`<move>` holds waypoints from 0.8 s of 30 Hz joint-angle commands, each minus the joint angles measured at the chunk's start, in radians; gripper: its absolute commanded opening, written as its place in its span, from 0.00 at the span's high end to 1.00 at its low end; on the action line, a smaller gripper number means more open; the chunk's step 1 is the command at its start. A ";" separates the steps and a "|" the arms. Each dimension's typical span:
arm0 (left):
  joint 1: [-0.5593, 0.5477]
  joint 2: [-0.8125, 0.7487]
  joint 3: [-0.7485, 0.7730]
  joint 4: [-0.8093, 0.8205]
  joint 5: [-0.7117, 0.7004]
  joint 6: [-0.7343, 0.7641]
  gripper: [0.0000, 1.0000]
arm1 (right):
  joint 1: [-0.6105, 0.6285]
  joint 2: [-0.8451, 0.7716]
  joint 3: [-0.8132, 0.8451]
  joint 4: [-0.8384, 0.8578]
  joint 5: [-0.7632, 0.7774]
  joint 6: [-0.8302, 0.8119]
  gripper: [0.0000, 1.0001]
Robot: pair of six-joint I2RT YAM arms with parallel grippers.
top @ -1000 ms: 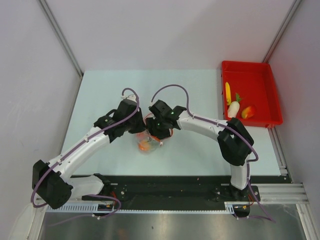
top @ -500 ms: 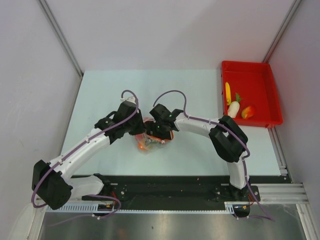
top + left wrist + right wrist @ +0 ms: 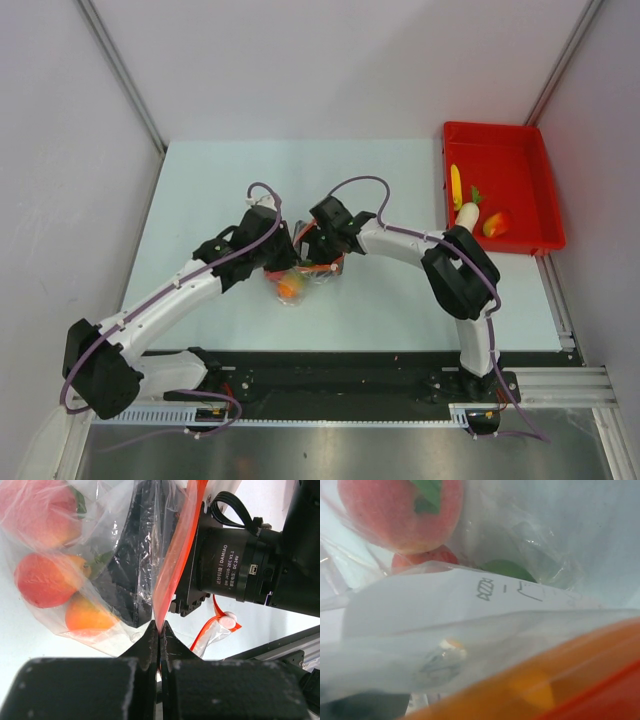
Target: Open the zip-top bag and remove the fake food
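The clear zip-top bag (image 3: 293,283) sits between both grippers at the table's middle. My left gripper (image 3: 160,628) is shut on the bag's red-orange zip strip (image 3: 175,555), which rises straight up from the jaws. Fake food fills the bag: a pink piece (image 3: 40,510), a red piece (image 3: 42,580) and an orange piece (image 3: 87,617). My right gripper (image 3: 322,258) is pressed against the bag's mouth with its jaws spread. One of its black fingers (image 3: 127,565) shows through the plastic. The right wrist view is filled by bag film, a pink piece (image 3: 400,510) and the blurred strip (image 3: 570,690).
A rigid red tray (image 3: 500,140) stands at the back right. It holds a white radish (image 3: 466,215), a yellow piece (image 3: 456,185) and an orange-green fruit (image 3: 496,223). Grey walls close in both sides. A black rail (image 3: 340,375) runs along the near edge.
The right gripper has spread its jaws and pushed in against the bag's mouth. The left gripper has kept its pinch on the strip and shifted slightly right.
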 commanded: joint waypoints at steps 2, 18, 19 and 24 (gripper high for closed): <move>-0.013 -0.028 0.011 -0.017 0.003 -0.018 1.00 | -0.010 0.042 -0.002 0.078 -0.002 0.078 0.01; -0.030 -0.042 0.009 -0.048 -0.032 -0.010 1.00 | 0.031 0.022 -0.001 0.112 0.093 -0.007 0.56; -0.029 -0.043 0.016 -0.057 -0.044 -0.001 1.00 | 0.036 -0.013 -0.002 0.112 0.090 -0.040 0.57; -0.024 -0.042 0.058 -0.098 -0.075 0.033 1.00 | 0.051 -0.102 -0.001 0.116 0.019 -0.326 0.67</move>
